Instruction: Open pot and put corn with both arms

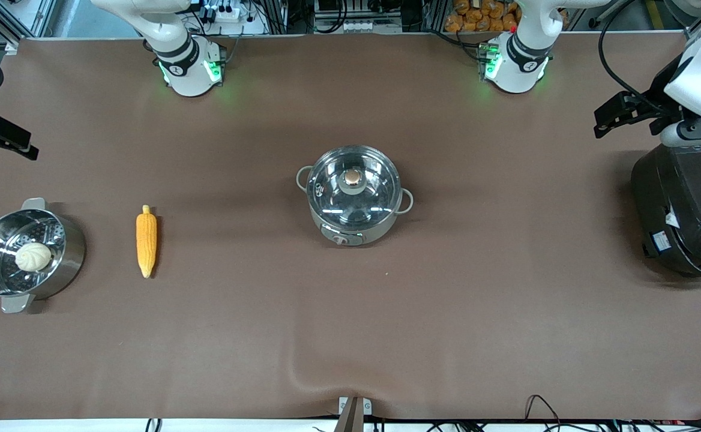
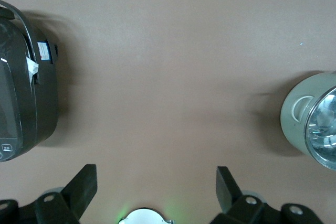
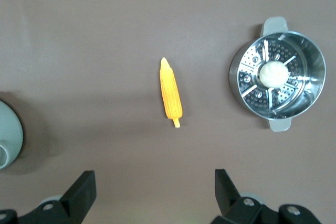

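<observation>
The steel pot [image 1: 355, 201] stands mid-table with its glass lid [image 1: 353, 187] on; the lid's knob [image 1: 352, 177] is copper-coloured. Part of the pot shows in the left wrist view [image 2: 310, 121]. The corn [image 1: 146, 241] lies on the table toward the right arm's end and shows in the right wrist view [image 3: 170, 95]. My left gripper [image 1: 611, 117] is open and empty over the table by the black cooker; it also shows in its own wrist view [image 2: 156, 182]. My right gripper [image 1: 11, 141] is open and empty over the table's right arm end, shown in its wrist view [image 3: 155, 184].
A steel steamer pot [image 1: 68, 252] with flat tab handles holds a white bun [image 1: 33, 257] beside the corn, toward the right arm's end. A big black cooker [image 1: 683, 210] stands at the left arm's end. The brown mat [image 1: 350, 336] covers the table.
</observation>
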Motion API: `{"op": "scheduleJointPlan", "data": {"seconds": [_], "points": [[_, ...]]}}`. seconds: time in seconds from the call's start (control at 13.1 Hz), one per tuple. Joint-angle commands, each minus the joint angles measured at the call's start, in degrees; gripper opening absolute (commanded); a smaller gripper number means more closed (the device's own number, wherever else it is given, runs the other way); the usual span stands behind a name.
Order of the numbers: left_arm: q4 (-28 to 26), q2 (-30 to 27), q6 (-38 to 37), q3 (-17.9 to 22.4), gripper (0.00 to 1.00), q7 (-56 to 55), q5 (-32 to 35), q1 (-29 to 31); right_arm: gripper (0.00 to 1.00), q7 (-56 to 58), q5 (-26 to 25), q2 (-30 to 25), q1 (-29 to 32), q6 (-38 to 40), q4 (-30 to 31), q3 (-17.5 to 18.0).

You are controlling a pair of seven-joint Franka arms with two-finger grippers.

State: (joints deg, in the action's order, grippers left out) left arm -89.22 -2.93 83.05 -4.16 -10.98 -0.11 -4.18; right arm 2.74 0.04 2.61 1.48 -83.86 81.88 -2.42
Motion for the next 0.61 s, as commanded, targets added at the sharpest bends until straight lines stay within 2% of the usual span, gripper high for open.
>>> {"op": "scheduleJointPlan", "data": {"seconds": [0.0,0.53], "points": [[-0.34,-0.41,0.36,-0.24,1.0,1.31,-0.95,0.58,1.0,-0.46,-0.22,-0.59,-0.78,-0.51,-0.23,-0.48],[-0.17,0.9,0.45,-0.5,1.0,0.7,-1.65,-0.29,1.0,-0.46,-0.13,-0.68,-0.78,-0.95,-0.23,-0.48]]}}
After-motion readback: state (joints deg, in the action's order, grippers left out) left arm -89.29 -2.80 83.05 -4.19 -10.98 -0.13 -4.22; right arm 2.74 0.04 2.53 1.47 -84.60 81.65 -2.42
